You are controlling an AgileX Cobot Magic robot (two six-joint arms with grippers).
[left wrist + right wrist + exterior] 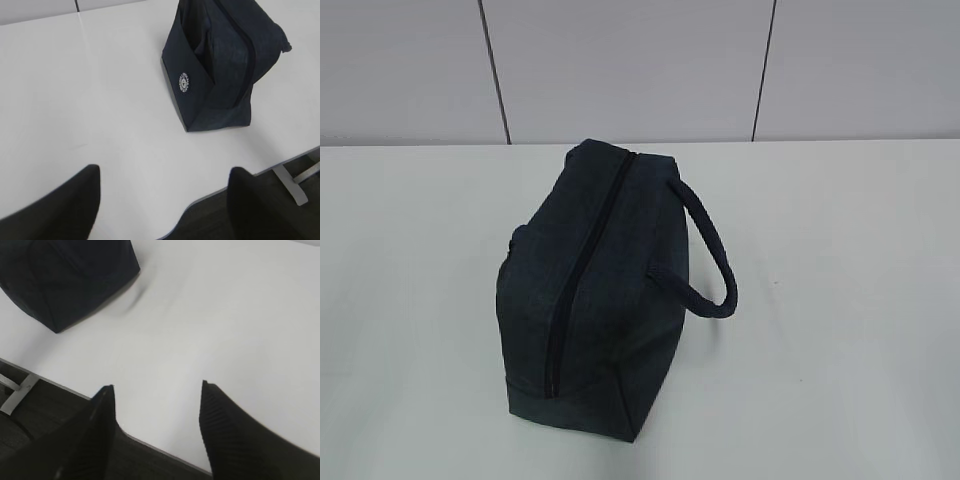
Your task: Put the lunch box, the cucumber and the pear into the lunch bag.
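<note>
Lunch bag point(595, 290) alone at mid-table point(840, 300), zipper point(585, 270) closed end to end. Lunch box, cucumber, pear nowhere in view; presumably packed already, task near complete. Left gripper point(162, 200) and right gripper point(156, 427) spread, empty, well clear of bag.

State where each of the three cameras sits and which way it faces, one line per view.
Exterior view: raised, slanting down at the dark navy fabric lunch bag on the white table; no robot parts show.
Left wrist view: above the table's near edge, facing the bag's badge side; the left pincer is open.
Right wrist view: over the same edge, catching the bag's corner; the right pincer is open.
All views share the bag.
</note>
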